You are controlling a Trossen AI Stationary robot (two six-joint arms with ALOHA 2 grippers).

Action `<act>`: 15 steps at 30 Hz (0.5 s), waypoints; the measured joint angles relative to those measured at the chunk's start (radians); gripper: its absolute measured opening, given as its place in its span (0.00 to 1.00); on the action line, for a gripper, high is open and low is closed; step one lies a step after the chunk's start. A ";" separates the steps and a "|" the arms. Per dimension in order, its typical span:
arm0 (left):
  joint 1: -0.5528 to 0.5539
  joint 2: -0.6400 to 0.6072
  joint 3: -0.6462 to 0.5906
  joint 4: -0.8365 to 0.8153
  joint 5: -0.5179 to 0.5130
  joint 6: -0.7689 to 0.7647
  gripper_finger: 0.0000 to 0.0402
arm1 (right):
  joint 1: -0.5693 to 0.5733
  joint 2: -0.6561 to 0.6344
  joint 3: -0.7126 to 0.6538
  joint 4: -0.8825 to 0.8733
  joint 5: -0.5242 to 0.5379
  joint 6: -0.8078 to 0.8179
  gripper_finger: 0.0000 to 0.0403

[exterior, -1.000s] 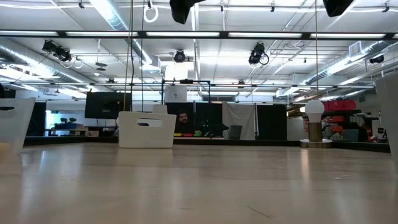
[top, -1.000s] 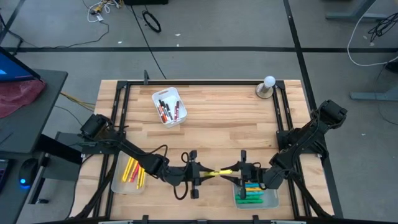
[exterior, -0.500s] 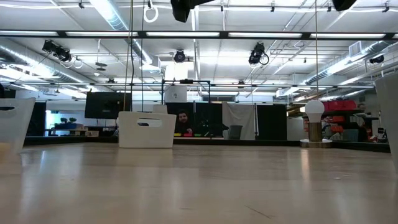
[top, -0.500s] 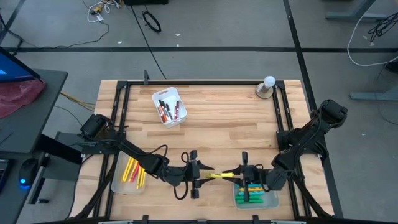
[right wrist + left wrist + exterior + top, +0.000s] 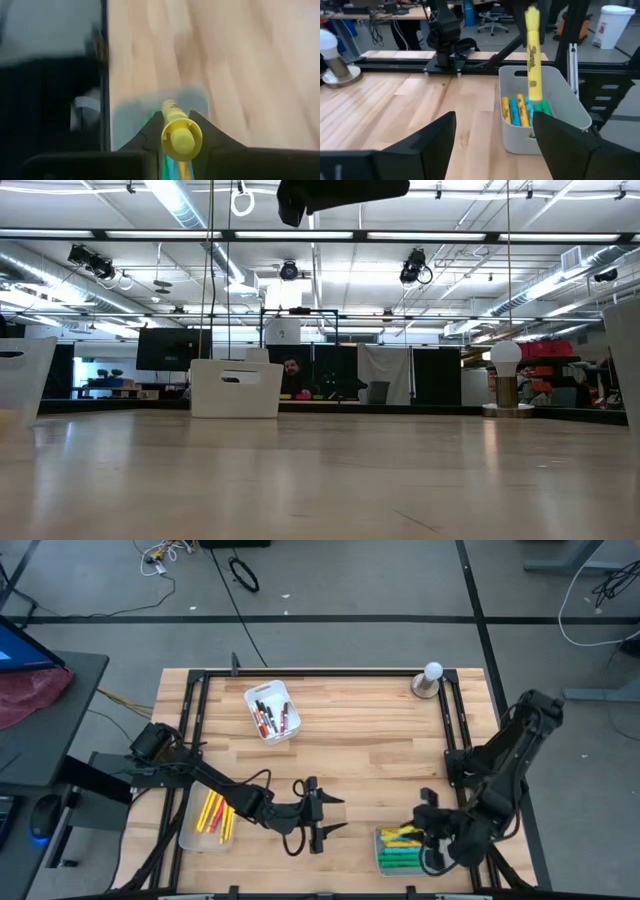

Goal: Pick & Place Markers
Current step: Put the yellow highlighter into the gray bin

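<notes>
While the right end effector (image 5: 428, 832) hangs over the grey tray (image 5: 383, 858) at the tabletop's (image 5: 360, 730) near right edge, its fingers are clamped on a yellow marker (image 5: 533, 55) held upright above the yellow, blue and green markers (image 5: 519, 110) lying inside. Near the front centre, the left end effector (image 5: 328, 817) is spread wide and empty. At near left, another tray (image 5: 190, 837) holds yellow and pink markers (image 5: 213, 815). Farther back, a white tray (image 5: 252, 700) contains slim markers (image 5: 272, 716).

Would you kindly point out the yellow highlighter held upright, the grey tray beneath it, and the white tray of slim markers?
yellow highlighter (image 5: 534, 55): left wrist view, mid-barrel.
grey tray (image 5: 517, 141): left wrist view, front wall.
white tray (image 5: 252, 696): high view, rim corner.
</notes>
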 joint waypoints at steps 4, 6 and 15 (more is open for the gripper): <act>0.013 0.000 0.000 -0.006 0.001 -0.017 0.66 | -0.004 0.026 0.043 -0.150 -0.199 0.130 0.13; 0.017 0.004 0.000 -0.006 0.000 -0.030 0.66 | -0.014 0.051 0.043 -0.166 -0.300 0.153 0.13; 0.031 0.022 -0.002 -0.003 0.013 -0.065 0.66 | -0.080 0.242 0.043 -0.181 -0.610 0.116 0.13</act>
